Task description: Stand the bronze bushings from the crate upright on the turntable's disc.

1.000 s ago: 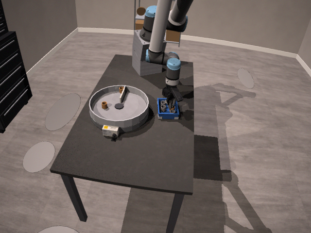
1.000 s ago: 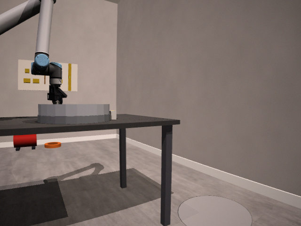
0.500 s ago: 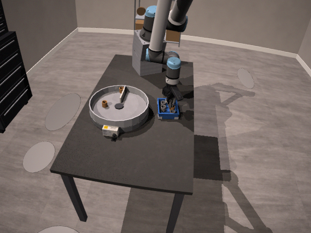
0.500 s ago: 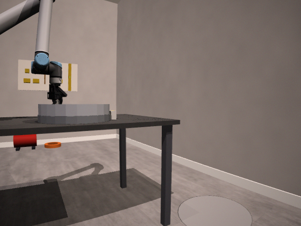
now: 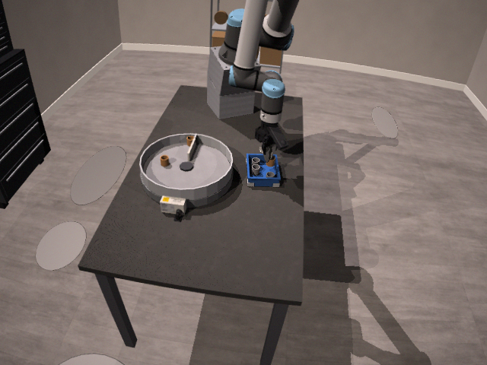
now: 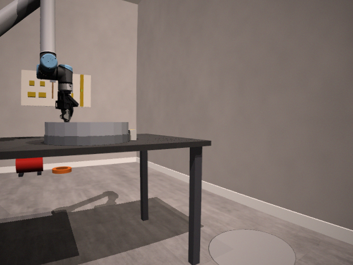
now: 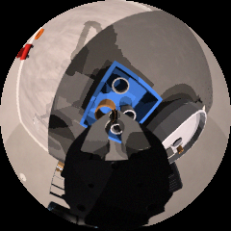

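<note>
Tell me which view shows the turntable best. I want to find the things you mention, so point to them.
The top view: it looks down into the turntable (image 5: 186, 192) (image 6: 85, 130) (image 7: 178, 119), showing the disc (image 5: 208, 165) (image 7: 190, 132) and hub (image 5: 186, 166) (image 7: 177, 141). The exterior view shows only its outer side; the wrist view shows it small, partly covered by the gripper (image 5: 268, 158) (image 6: 66, 121) (image 7: 115, 115).

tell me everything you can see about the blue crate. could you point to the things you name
The blue crate (image 5: 264, 182) (image 7: 140, 82) is a low, open-topped, four-sided box, apparently plastic, with pale patches at its near corners in the top view. It sits level on the table beside the turntable, without touching it. Three steel bushings (image 5: 256, 171) (image 7: 128, 86) stand inside. A bronze bushing (image 5: 271, 161) (image 7: 107, 102), its wall pinched by the gripper (image 5: 268, 160) (image 6: 67, 121) (image 7: 115, 111), hangs over it; any contact is unclear.
</note>
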Motion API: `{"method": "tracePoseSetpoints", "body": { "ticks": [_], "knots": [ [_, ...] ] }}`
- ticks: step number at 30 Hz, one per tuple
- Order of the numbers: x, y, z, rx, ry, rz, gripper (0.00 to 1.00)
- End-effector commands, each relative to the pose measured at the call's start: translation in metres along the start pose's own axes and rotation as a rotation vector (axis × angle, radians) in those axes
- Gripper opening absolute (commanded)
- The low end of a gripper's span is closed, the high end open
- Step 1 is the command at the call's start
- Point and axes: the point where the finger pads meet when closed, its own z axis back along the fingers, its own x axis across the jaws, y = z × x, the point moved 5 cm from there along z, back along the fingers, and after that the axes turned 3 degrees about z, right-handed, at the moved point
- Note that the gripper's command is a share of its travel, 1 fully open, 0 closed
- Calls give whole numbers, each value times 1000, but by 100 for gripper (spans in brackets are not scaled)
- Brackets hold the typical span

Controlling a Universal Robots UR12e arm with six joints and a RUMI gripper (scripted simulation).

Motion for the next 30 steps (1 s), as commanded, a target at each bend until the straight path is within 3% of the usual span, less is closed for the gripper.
{"method": "tracePoseSetpoints", "body": {
  "ticks": [1, 12, 30],
  "knots": [
    [0, 0, 25, 0, 0, 0, 0],
    [0, 0, 66, 0, 0, 0, 0],
    [0, 0, 74, 0, 0, 0, 0]
  ]
}}
